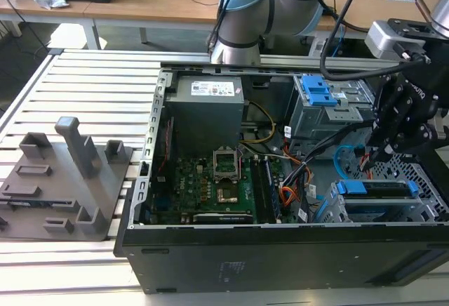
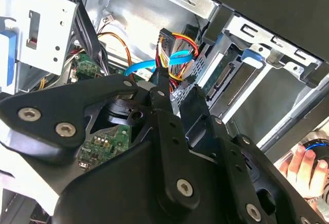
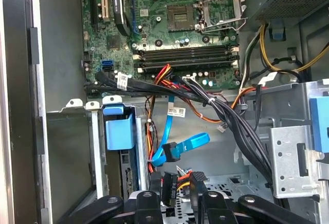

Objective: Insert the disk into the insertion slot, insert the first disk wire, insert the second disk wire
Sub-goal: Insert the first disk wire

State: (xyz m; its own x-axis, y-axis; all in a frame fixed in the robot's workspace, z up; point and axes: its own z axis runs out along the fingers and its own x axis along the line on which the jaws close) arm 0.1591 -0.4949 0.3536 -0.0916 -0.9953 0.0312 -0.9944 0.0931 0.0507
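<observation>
The gripper (image 3: 176,180) hung inside the open computer case (image 1: 280,253), its jaws parted and holding nothing. Just ahead of the jaws sat the black plug of the first disk wire (image 3: 168,187), with its red, yellow and orange leads running away from it. Slightly beyond that, the second disk wire (image 3: 180,147) curled loose in the air with its plug end unconnected.

Beside the jaws stood the insertion slot (image 1: 424,204), a perforated silver cage. The disk (image 1: 372,189) lay inside it in its blue caddy (image 3: 119,131), apparently fully seated, with its connector edge facing the jaws. The case also held the motherboard (image 3: 175,29), further from the jaws, and a grey bay (image 1: 351,106) with a blue latch on it.

The second disk wire looked light, thin and limp, and likely to spring and twist if pinched along the ribbon. The stiff plug body at its end seemed the safer hold, taken squarely across its flat faces. The plug is probably keyed and delicate, so it should not be forced in at an angle.
</observation>
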